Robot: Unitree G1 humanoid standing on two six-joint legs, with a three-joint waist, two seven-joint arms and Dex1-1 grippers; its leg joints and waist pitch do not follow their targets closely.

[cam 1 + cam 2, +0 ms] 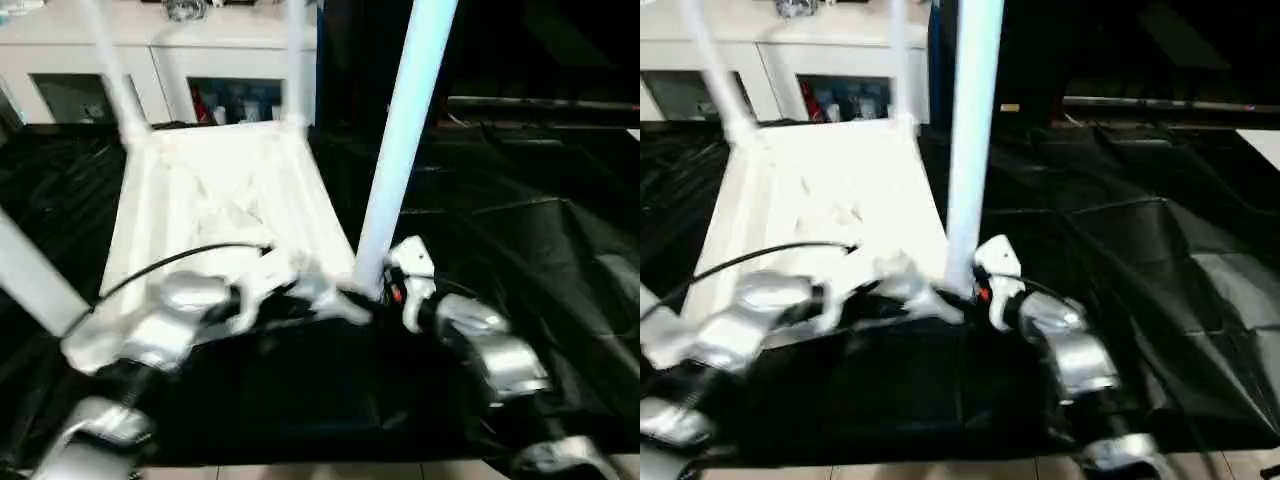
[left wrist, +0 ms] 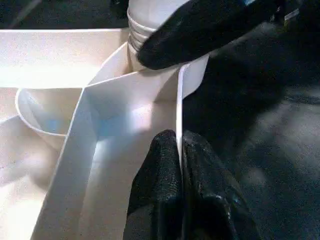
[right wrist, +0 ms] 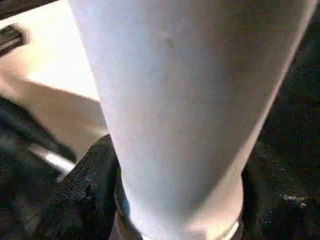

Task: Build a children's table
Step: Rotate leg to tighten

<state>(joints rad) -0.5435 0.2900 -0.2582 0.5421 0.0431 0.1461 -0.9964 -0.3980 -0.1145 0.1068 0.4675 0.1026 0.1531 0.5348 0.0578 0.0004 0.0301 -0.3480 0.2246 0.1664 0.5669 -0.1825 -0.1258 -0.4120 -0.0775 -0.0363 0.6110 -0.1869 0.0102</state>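
Lying upside down on a black cloth [image 1: 560,270], the white plastic tabletop [image 1: 215,215] shows its ribbed underside, with legs rising from its corner sockets. The near right leg [image 1: 400,150] stands almost upright in its round socket, and both arms work at its base.

Left gripper [image 2: 179,150]: its two black fingers are pinched tight on the thin raised rim of the tabletop just beside that socket (likely to pin the top so it cannot slide or twist while the leg is turned).

Right gripper [image 1: 385,285]: fingers are spread about as wide as the leg and set around its foot; one black finger [image 2: 200,30] lies across the threaded end where it meets the socket. Whether it truly clamps or merely cups the leg, I cannot tell.

Materials: smooth, glossy moulded plastic; thin upright ribs meeting at angles; a curved socket wall; ridged screw threads at the leg's end. The leg is a plain cylinder. The cloth is dark, creased and faintly shiny. A white cabinet [image 1: 170,60] with glass doors stands behind.
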